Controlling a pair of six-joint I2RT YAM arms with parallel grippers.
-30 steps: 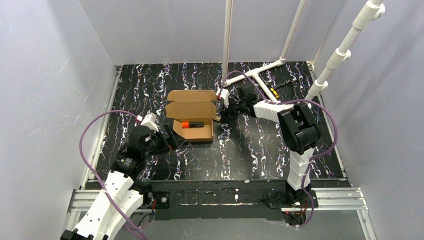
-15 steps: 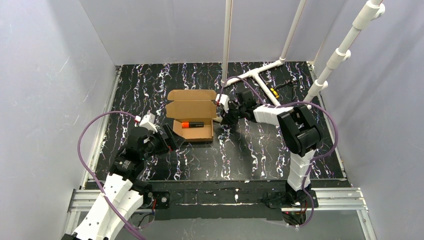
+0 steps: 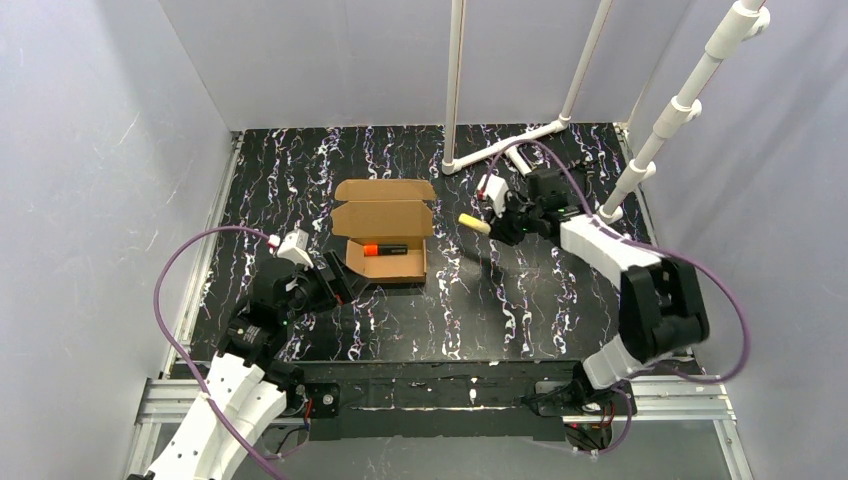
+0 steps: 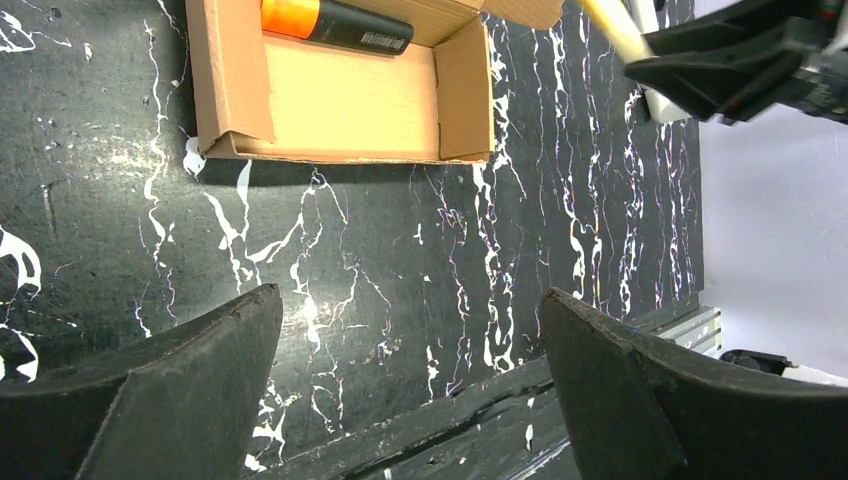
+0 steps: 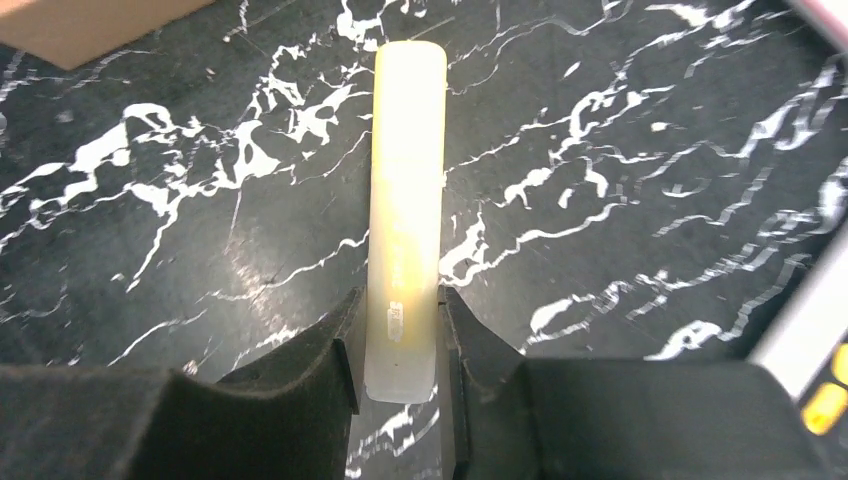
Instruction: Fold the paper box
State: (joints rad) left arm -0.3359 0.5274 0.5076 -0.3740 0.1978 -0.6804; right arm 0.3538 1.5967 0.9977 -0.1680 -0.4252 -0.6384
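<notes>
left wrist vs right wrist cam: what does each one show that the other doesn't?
Left wrist only: the inside of the open brown corrugated cardboard box, an orange-and-black marker lying in it, and the left fingers spread wide, holding nothing. Right wrist only: the right fingers clamping the near end of the pale yellow cylindrical marker from both sides. Both: that yellow marker, some of the box's cardboard, and the black white-veined tabletop.

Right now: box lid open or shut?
Open: the paper box lid flap is folded back, orange-and-black marker visible inside the tray.
</notes>
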